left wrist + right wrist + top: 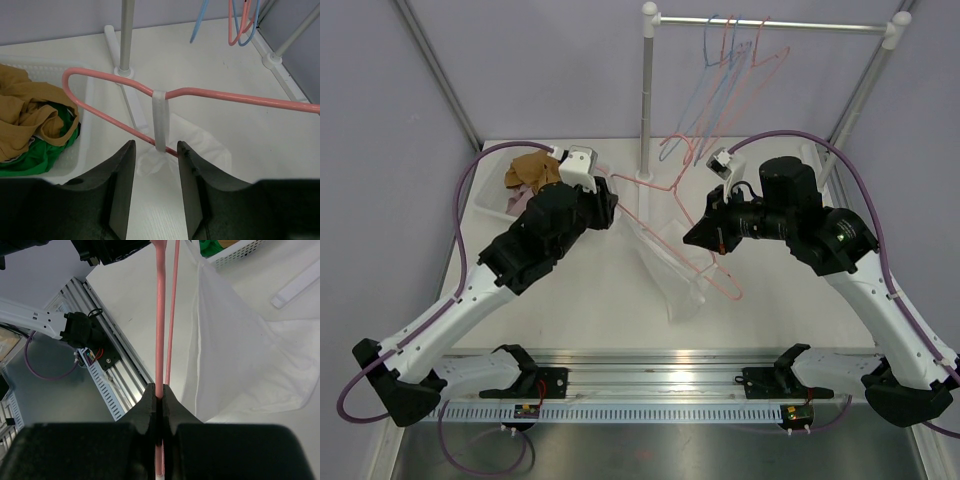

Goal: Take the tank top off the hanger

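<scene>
Left wrist view | our left gripper [156, 147] released, fingers flanking tank top strap [160, 120] | right gripper [159, 392] clenches hanger [225, 95] | we should pinch strap alone, not hanger

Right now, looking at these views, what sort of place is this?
Probably a robotics lab workcell staged for laundry handling, not a home: an aluminium mounting rail along the near edge, a small clothes rack with spare hangers, and a basket of clothes.
</scene>
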Robot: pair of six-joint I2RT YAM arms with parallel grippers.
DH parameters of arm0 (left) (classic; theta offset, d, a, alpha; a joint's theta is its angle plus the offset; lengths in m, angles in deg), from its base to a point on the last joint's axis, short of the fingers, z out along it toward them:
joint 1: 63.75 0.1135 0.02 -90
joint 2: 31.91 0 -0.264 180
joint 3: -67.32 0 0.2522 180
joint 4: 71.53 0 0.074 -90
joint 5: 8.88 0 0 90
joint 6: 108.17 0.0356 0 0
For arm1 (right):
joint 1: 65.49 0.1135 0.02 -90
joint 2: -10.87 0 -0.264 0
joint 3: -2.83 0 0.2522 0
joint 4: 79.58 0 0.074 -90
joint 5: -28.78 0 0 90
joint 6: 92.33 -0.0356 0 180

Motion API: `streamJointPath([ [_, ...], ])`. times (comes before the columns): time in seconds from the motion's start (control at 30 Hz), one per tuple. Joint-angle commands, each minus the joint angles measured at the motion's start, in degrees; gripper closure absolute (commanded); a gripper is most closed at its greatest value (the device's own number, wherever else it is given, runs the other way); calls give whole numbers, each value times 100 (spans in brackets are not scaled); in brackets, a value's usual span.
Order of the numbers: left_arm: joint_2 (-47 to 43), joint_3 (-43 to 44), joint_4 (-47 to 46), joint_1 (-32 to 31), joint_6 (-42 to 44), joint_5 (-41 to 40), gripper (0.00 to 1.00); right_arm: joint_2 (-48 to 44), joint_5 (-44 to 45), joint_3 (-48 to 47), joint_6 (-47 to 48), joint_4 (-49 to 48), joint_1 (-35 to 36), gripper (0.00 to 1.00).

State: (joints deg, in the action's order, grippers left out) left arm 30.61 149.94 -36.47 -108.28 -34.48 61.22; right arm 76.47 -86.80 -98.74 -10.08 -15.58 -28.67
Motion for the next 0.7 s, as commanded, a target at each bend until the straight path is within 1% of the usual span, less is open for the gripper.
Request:
streamJointPath([
  [0.0,-91,110,-284,15,23,-58,64,-109,-96,-35,-51,-515,54,100],
  [0.1,-12,136,-249,15,23,-102,69,-153,-140,0,-60,-541,53,100],
  [0.13,-3,145,-249,15,23,-119,76,-162,-166,18,-60,-550,54,100],
  [0.17,6,145,-267,15,15,-119,79,-179,-175,36,-51,-559,54,100],
  [0.47,102,259,-284,32,58,-304,86,-232,-342,238,-43,-576,54,100],
  [0.57,137,286,-302,67,41,-348,86,-258,-412,326,-34,-594,54,100],
  [0.67,164,286,-372,94,23,-295,79,-259,-465,352,-25,-577,53,100],
])
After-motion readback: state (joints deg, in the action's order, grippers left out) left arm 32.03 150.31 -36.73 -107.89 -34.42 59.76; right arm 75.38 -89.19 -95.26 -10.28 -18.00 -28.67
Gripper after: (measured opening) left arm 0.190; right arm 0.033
